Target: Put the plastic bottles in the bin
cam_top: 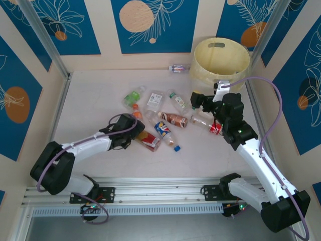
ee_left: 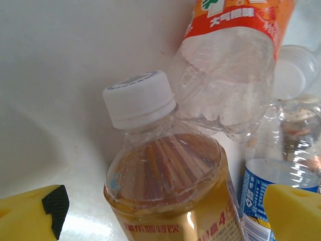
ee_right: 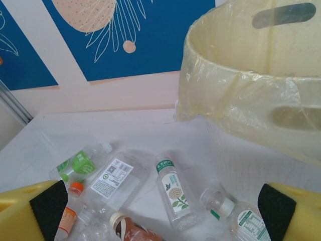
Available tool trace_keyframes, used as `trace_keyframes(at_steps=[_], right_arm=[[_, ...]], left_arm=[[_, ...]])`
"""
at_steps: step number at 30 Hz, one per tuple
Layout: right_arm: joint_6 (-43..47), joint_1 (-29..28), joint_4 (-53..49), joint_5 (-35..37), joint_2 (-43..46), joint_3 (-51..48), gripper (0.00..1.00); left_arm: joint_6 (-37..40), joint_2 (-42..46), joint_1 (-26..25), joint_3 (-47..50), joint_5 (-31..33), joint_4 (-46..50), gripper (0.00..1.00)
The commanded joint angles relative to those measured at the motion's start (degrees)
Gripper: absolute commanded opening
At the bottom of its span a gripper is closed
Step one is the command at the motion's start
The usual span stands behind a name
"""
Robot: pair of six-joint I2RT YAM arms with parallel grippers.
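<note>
Several plastic bottles [cam_top: 165, 120] lie scattered mid-table. The bin [cam_top: 220, 60], a pale yellow bucket with a clear liner, stands at the back right. My left gripper [cam_top: 132, 130] is low at the left edge of the pile. In the left wrist view it [ee_left: 165, 216] is open, its fingers [ee_left: 35, 213] straddling a white-capped bottle with a yellow label [ee_left: 165, 181]; I see no contact. My right gripper [cam_top: 198, 99] hovers open above the pile's right side, in front of the bin [ee_right: 251, 75]. Below it [ee_right: 160, 211] lies a flower-labelled bottle [ee_right: 175, 193].
A lone bottle [cam_top: 178, 68] lies by the back wall, left of the bin. Metal frame posts [cam_top: 45, 40] and patterned walls close in the table. An orange-labelled bottle [ee_left: 225, 65] and a blue-labelled one [ee_left: 261, 191] crowd the left gripper.
</note>
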State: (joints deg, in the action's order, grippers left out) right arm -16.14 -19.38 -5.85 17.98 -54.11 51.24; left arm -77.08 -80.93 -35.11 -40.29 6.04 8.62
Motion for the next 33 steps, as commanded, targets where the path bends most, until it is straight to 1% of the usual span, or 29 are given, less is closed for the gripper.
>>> trace_keyframes(at_steps=[1,5,8,12,14,16,18,21,24,29,33], right_arm=[[1.7,0.4,-0.8,0.9,1.0,0.3,1.00],[2.0,0.4,-1.1,1.0,1.0,0.2,1.00],[1.8,0.4,-1.1,0.9,1.0,0.1,0.99],[1.3,0.4,-1.2,0.6,0.9,0.1,1.00],[1.1,0.4,-1.3,0.5,0.9,0.2,1.00],[1.0,0.4,-1.5,0.5,1.0,0.3,0.99],[0.9,0.4,-1.7,0.4,1.0,0.3,1.00],[0.7,0.4,-2.0,0.4,1.0,0.3,1.00],[0.6,0.4,-2.2,0.6,1.0,0.3,1.00],[0.2,0.4,-1.5,0.4,0.9,-0.1,1.00],[-0.9,0.5,-1.3,0.7,1.0,0.0,1.00]], left_arm=[[-6.7,-1.7,-0.6,-1.7,1.9,1.5,1.00],[-8.1,-3.7,-1.2,-2.7,1.6,2.0,1.00],[-7.9,-4.8,-1.3,-2.8,0.8,0.3,0.97],[-7.6,-6.6,-1.5,-2.6,0.2,-1.7,0.89],[-7.6,-7.3,-1.8,-1.5,0.5,-4.5,0.85],[-7.1,-8.2,-1.9,-0.2,0.2,-8.3,0.79],[-6.8,-8.9,-1.9,0.4,-0.3,-10.4,0.75],[-5.1,-9.5,-2.0,0.7,-0.5,-11.8,0.66],[-2.9,-8.5,-2.0,1.8,-0.2,-14.2,0.63],[2.6,-5.8,-1.9,3.6,0.4,-17.9,0.62],[7.6,-3.3,-2.1,3.1,0.6,-17.0,0.60]])
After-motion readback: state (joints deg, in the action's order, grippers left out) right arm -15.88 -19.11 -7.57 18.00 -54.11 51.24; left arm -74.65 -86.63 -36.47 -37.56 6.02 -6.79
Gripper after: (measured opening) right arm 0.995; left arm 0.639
